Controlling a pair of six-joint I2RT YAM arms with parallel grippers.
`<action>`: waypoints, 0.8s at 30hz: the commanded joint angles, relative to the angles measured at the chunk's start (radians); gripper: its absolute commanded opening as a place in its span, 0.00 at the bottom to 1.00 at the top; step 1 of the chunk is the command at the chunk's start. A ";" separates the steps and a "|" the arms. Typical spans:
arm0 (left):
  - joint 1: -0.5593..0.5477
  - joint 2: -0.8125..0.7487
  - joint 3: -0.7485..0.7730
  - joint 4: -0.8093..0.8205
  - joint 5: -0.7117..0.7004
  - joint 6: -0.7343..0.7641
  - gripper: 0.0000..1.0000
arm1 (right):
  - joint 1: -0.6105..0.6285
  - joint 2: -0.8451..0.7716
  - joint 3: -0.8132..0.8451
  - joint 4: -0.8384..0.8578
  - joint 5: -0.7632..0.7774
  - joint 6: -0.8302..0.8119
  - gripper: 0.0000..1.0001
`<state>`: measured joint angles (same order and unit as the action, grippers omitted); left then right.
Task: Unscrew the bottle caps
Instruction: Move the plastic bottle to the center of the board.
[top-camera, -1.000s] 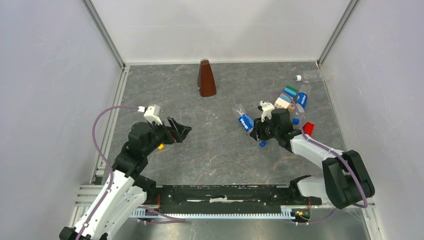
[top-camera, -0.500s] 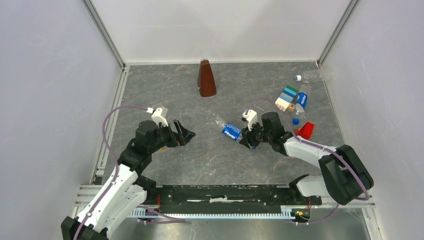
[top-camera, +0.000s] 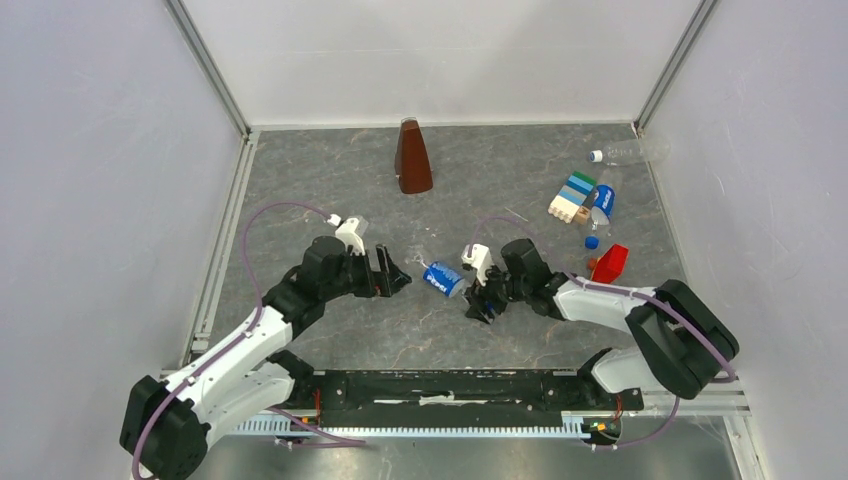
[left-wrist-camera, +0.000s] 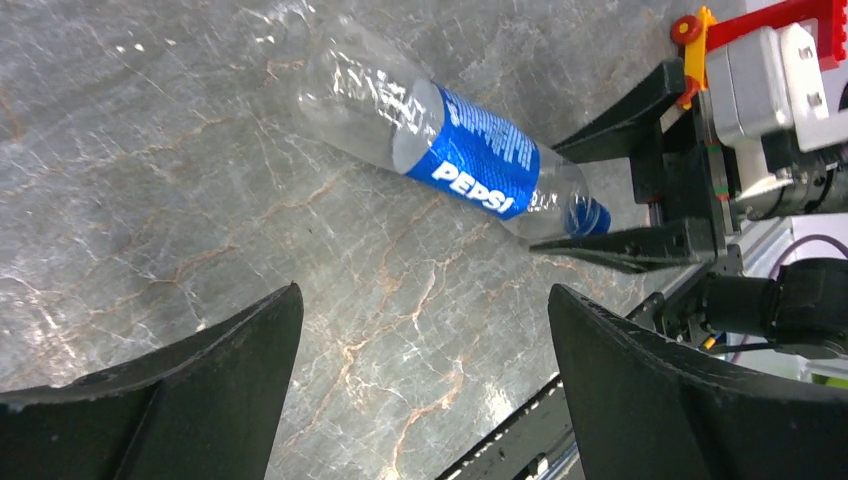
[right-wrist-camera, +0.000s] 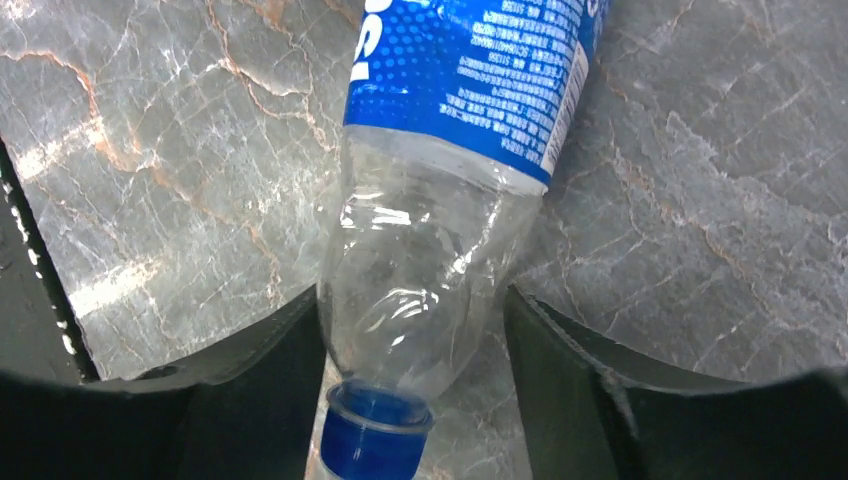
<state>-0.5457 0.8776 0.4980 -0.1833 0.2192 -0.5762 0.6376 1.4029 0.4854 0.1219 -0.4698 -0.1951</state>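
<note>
Risks rolling away the clear blue-labelled plastic bottle (top-camera: 441, 279), blue screw cap (right-wrist-camera: 376, 430) on, with right gripper (right-wrist-camera: 410, 310) parted loosely astride its neck, left gripper (left-wrist-camera: 422, 300) wide, empty nearby.

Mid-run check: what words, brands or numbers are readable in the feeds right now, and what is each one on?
"PEPSI": white letters on the blue label of the lying bottle, left wrist view.
Fine print on the same label, right wrist view: too small to read.
Label of the far bottle, top view: too small to read.
</note>
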 joint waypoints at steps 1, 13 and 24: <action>-0.005 0.000 -0.004 0.062 -0.026 0.049 0.96 | 0.009 -0.045 -0.054 -0.012 0.048 0.058 0.72; -0.011 -0.080 -0.028 -0.004 -0.026 0.009 0.95 | 0.010 0.016 -0.046 0.048 0.028 0.124 0.64; -0.011 -0.114 0.010 -0.035 -0.064 -0.039 0.95 | 0.007 0.031 0.066 -0.119 0.129 0.027 0.66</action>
<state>-0.5522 0.7620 0.4683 -0.1936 0.1844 -0.5716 0.6460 1.3979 0.4904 0.1272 -0.3904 -0.1284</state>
